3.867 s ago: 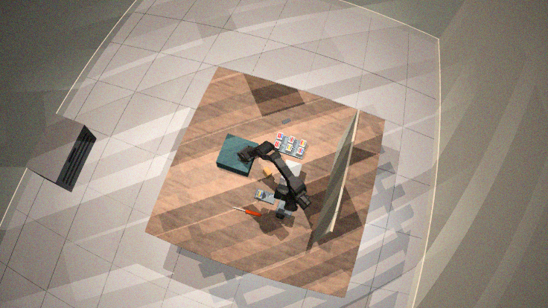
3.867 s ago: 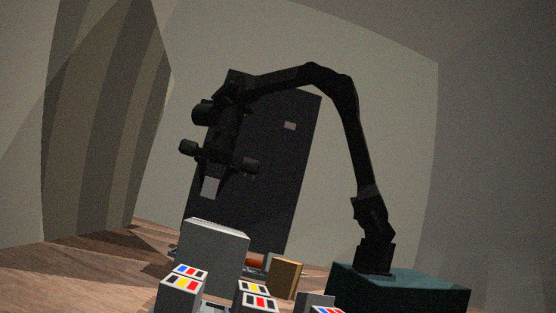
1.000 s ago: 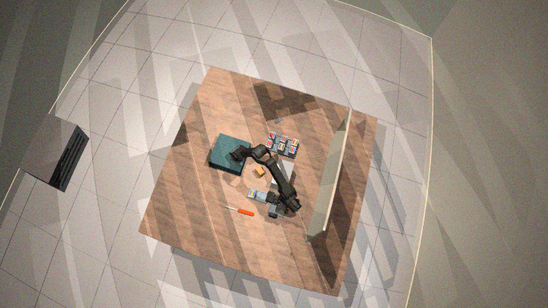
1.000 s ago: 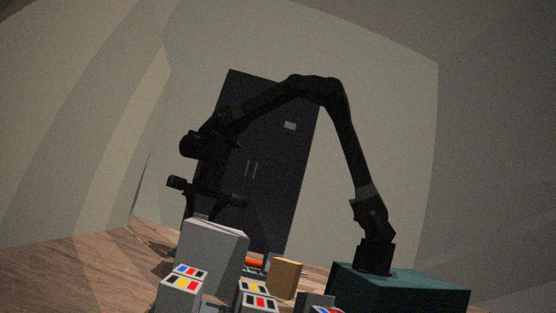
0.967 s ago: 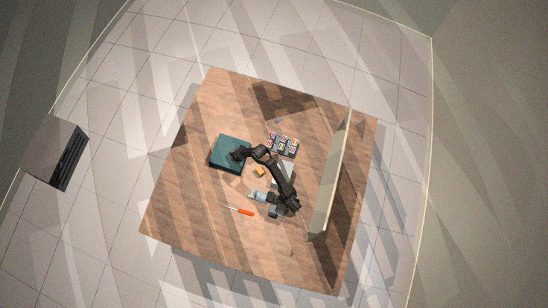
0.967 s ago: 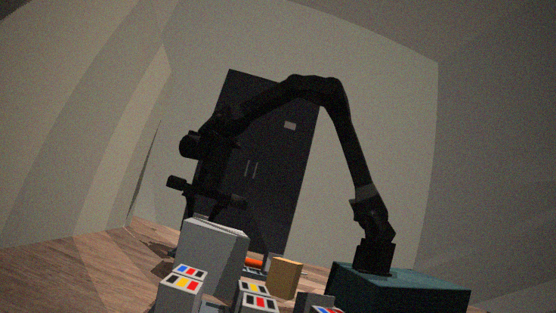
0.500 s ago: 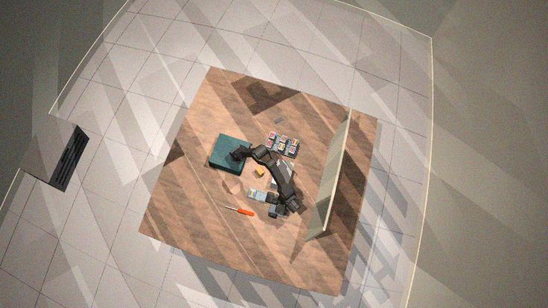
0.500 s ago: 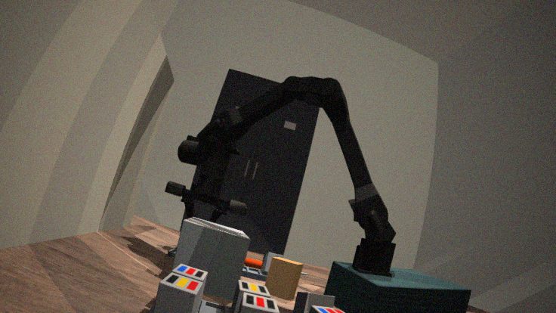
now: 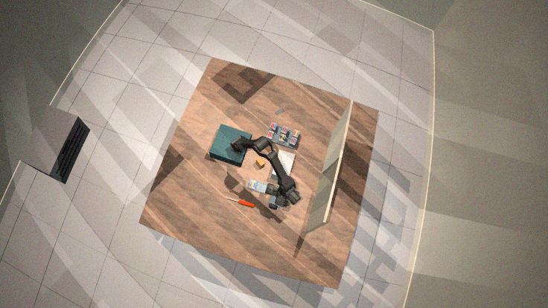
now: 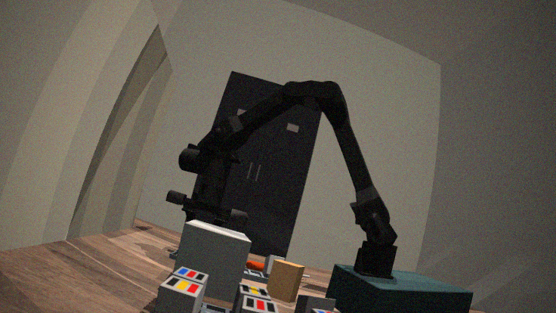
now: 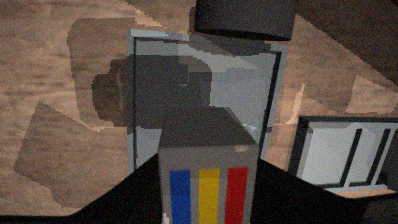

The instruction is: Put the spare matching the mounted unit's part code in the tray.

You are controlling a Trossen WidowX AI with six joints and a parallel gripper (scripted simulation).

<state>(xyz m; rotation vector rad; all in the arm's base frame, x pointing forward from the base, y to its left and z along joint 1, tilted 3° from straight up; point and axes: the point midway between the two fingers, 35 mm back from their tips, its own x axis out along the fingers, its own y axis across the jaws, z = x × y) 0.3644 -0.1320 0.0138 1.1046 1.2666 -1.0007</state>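
Note:
My gripper (image 11: 200, 157) is shut on a grey unit (image 11: 207, 155) whose label shows blue, yellow and red stripes. The unit hangs above the grey tray (image 11: 131, 75) (image 9: 272, 199) and overlaps its middle to near end in the wrist view; the exact gap below it is hidden. The mounted unit (image 9: 252, 184), with yellow and blue on its upper label, stands in its holder (image 9: 261, 187) (image 11: 325, 155) beside the tray. The code on its back is not readable. Several striped spares (image 9: 272, 125) (image 10: 180, 292) stand in the dark rack (image 9: 284, 145).
A tall pale block (image 9: 286, 158) (image 10: 217, 256) stands between rack and tray. A wooden block (image 9: 260, 162) (image 10: 284, 280), an orange screwdriver (image 9: 246, 203) (image 10: 255, 265) and a small grey bar (image 9: 280, 111) lie around. The arm stands on a teal box (image 9: 225, 138) (image 10: 427, 292). A long panel (image 9: 333, 168) rises beyond the tray.

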